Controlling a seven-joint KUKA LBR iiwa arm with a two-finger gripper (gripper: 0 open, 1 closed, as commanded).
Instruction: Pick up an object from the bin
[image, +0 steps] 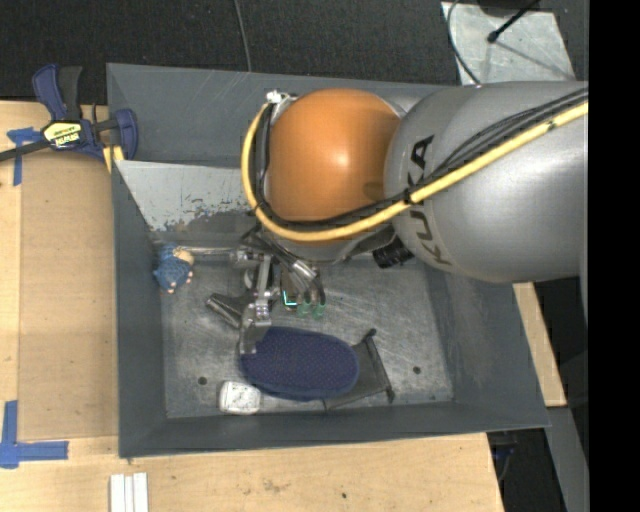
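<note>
My gripper (259, 312) hangs below the arm's orange cover, in the middle of the bin. Its tip is at the upper left edge of a dark blue oval pad (300, 364), which lies flat near the bin's front wall. Whether it touches the pad I cannot tell. A black angled strip (374, 362) sticks out from under the pad's right side. A small grey metal piece (224, 307) lies just left of the gripper.
A small blue and tan thing (172, 268) lies at the left by the bin's wall. A white crumpled bit (240, 397) rests in the front left corner. The arm and its orange cover hide the bin's back right part.
</note>
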